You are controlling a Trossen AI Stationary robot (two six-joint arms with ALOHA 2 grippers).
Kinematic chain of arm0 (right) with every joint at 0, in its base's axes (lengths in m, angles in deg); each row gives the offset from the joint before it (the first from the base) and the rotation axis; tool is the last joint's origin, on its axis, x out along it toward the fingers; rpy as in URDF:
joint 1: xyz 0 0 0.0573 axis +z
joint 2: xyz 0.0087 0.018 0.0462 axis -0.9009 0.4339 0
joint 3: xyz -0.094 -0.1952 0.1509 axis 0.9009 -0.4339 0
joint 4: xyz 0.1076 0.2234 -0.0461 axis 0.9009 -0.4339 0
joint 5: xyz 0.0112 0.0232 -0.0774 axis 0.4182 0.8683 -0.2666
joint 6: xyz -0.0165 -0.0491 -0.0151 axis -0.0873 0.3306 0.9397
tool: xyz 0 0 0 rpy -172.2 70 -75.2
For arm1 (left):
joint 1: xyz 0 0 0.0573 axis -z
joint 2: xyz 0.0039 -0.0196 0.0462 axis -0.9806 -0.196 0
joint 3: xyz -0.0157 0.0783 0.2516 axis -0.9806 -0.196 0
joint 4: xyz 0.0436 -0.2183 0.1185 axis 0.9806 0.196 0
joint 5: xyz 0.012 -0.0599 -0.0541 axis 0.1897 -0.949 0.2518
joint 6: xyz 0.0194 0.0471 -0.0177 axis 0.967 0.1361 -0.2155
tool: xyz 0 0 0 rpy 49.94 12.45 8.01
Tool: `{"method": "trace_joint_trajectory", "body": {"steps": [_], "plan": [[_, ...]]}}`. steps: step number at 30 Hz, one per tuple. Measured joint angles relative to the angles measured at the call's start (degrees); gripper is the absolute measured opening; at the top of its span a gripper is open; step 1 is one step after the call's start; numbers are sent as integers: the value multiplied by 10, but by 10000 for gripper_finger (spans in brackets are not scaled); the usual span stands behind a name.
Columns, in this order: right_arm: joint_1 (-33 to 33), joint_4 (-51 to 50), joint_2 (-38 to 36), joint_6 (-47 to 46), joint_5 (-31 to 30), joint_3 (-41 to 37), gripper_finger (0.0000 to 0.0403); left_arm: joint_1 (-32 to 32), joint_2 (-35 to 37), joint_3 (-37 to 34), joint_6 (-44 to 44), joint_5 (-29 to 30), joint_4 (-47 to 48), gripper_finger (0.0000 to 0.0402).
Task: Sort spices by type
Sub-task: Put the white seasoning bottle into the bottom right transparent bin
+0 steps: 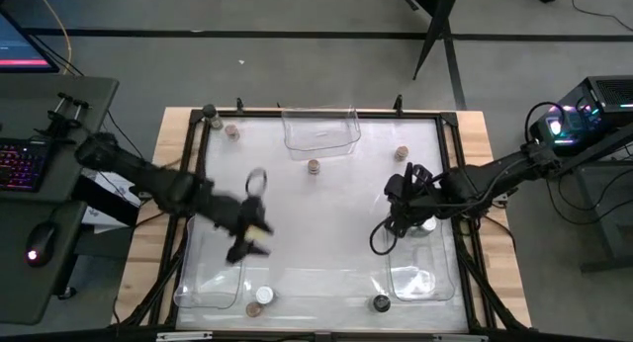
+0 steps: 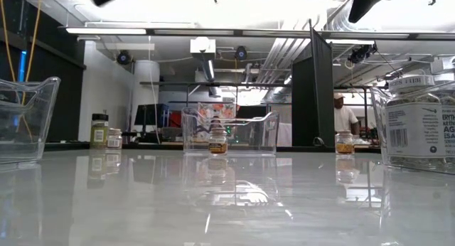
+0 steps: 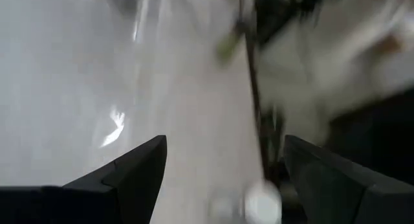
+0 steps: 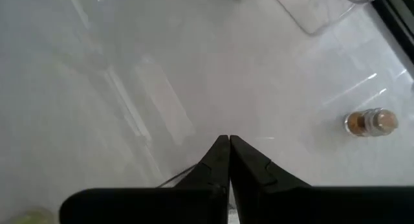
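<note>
Left gripper [image 1: 249,239] hung over the table's left half from above, fingers spread with nothing between them; right gripper [image 1: 394,206] sat pinched together on the right. Spice jars [image 1: 314,166] were scattered around the table [image 1: 326,243], one just in front of the far clear bin [image 1: 320,130].

Low view: same jar [image 2: 218,144] before that bin [image 2: 229,132].

Left wrist: fingers [image 3: 139,169] apart, all blurry.

Right wrist: tips [image 4: 225,153] together, one jar [image 4: 370,122] lying off to the side.

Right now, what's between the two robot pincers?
Nothing but bare white table: in the high view no jar sits between the left pincer and right pincer.
</note>
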State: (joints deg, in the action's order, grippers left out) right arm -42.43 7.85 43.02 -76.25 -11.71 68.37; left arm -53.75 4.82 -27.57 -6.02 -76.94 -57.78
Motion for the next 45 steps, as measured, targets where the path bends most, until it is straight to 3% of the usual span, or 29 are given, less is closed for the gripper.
{"method": "trace_joint_trajectory", "body": {"steps": [3,7,12,17,20,22,24,26,31,45], "plan": [[-12,1,0,31,0,0,0,89,-49,47,2,56,105,294],[-30,4,0,68,0,0,0,163,-115,65,3,86,130,294],[-47,7,0,109,11,0,0,182,-174,66,-4,56,82,294],[-54,7,0,134,36,0,0,181,-183,66,-11,48,26,282],[-54,6,0,142,39,0,0,181,-177,67,-30,39,17,229],[-54,7,0,143,40,0,0,183,-176,67,-33,21,12,160],[-54,6,0,143,40,0,0,189,-180,67,-33,16,13,65],[-54,6,0,143,40,0,0,190,-187,67,-34,17,11,21],[-54,6,0,143,40,0,0,185,-208,66,-9,27,4,2],[-54,2,0,145,61,0,0,153,-260,68,66,16,-22,0]]}}
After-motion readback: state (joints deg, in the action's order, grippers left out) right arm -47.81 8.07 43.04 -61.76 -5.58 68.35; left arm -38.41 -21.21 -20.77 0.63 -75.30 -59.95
